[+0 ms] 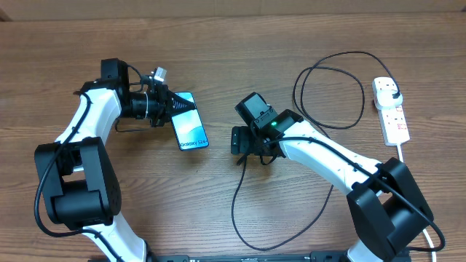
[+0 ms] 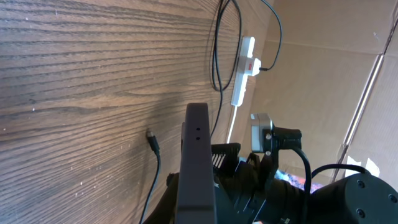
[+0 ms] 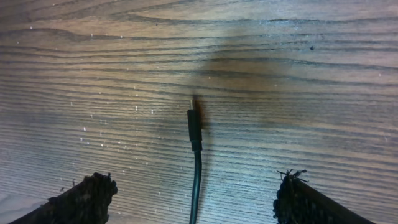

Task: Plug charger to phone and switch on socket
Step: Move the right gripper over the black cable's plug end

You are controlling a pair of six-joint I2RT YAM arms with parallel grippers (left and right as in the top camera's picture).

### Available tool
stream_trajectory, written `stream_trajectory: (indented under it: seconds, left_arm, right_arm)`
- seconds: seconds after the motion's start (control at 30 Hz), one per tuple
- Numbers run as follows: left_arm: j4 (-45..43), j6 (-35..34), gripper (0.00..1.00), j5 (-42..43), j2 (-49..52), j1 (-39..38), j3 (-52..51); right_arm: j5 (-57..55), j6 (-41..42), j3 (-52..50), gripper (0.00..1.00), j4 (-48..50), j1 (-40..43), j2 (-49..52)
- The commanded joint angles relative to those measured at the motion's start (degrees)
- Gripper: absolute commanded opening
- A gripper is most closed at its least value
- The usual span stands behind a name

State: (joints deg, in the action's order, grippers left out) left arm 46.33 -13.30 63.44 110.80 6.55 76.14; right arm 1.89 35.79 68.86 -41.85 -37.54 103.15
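While the right gripper [image 3: 194, 186] hangs with jaws apart astride the charger [image 3: 194, 130] tip, which lies on the table [image 1: 218, 44] just right of the phone [image 1: 191, 129], the left gripper [image 1: 169, 108] is clamped on the phone's end. Farther right of the phone, the charger's plug sits in the socket [image 1: 393, 116]. Mating tip to phone and switching on seem left.
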Motion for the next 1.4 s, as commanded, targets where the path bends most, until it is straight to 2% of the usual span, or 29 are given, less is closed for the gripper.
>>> stream_trajectory:
  seconds: [0.0, 0.4, 0.73, 0.9, 1.03, 1.2, 1.37]
  left_arm:
    - [0.15, 1.14, 0.04, 2.64, -1.09, 0.63, 0.28]
    - [0.11, 1.14, 0.04, 4.42, -1.09, 4.0, 0.28]
    - [-0.04, 1.11, 0.04, 5.64, -1.09, 4.79, 0.28]
    - [-0.07, 1.07, 0.04, 5.68, -1.09, 4.81, 0.28]
    - [-0.04, 1.07, 0.04, 5.7, -1.09, 4.79, 0.31]
    - [-0.04, 1.09, 0.04, 7.08, -1.09, 4.79, 0.28]
    - [-0.04, 1.11, 0.04, 8.0, -1.09, 4.79, 0.28]
  right_arm:
    - [-1.01, -0.37, -0.52, 0.84, 0.2, -0.26, 0.55]
    - [-1.16, -0.5, 0.52, 0.84, -3.32, -0.76, 0.57]
    - [-0.13, -3.37, 8.48, 0.85, -11.41, -0.63, 0.61]
    - [-0.13, -4.33, 13.94, 0.89, -16.57, -0.63, 0.83]
    - [0.15, -4.2, 17.07, 0.89, -19.19, 0.15, 3.5]
    - [0.55, -4.15, 20.57, 0.79, -22.8, 0.92, 8.57]
    - [0.57, -4.15, 20.59, 0.8, -22.51, 0.92, 8.81]
